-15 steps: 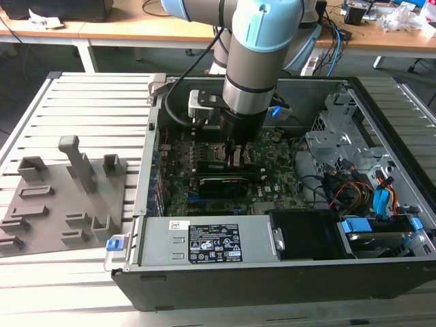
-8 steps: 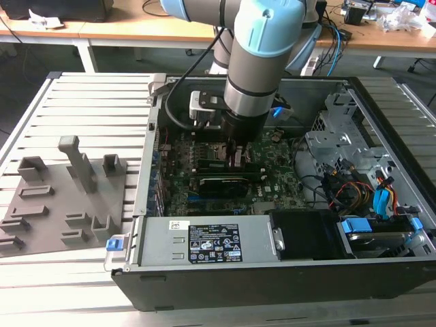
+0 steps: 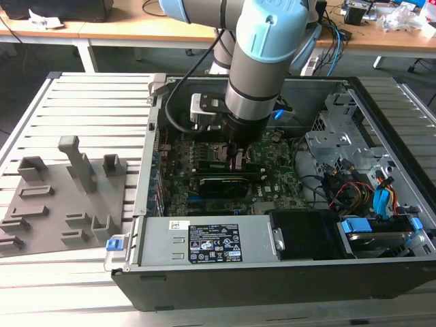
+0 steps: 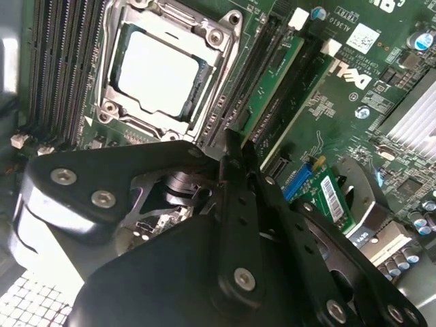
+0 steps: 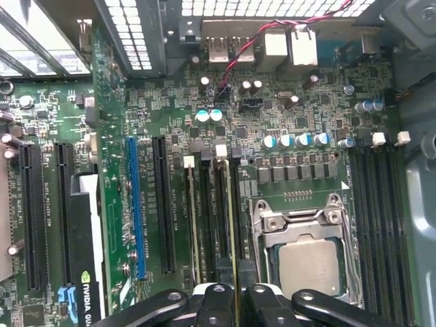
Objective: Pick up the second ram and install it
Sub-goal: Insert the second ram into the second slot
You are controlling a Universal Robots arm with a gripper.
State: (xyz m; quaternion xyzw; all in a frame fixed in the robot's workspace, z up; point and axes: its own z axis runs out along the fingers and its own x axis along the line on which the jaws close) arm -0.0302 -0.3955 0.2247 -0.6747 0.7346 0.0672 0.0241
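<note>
You've got the slatted bench (image 3: 88,95) carrying everything, and on it the open computer case (image 3: 381,272) lies on its side so the arm (image 3: 262,68) can come straight down onto the board. In the exterior view the grey tray (image 3: 41,231) sits at nine o'clock from the case, well apart from it, with no green stick that I can make out in its slots.

Inside the case, your arm stands upright over the middle of the motherboard (image 5: 170,116). That vertical pose makes sense, since the memory slots take a stick pushed straight in.

The processor socket (image 5: 303,252) is your landmark: the bank of memory slots runs just beside it.

Now the gripper (image 5: 231,294). Its fingers (image 5: 262,306) are drawn in narrow, pinched on the top edge of the second ram (image 5: 231,225), which stands on edge in a slot near the socket. In the second wrist view the green face of that stick (image 4: 276,85) lines up under a white latch (image 4: 298,17). Whether it is fully seated, I can't tell.

Another stick (image 5: 193,225) stands in a slot further from the socket, in the same bank.
</note>
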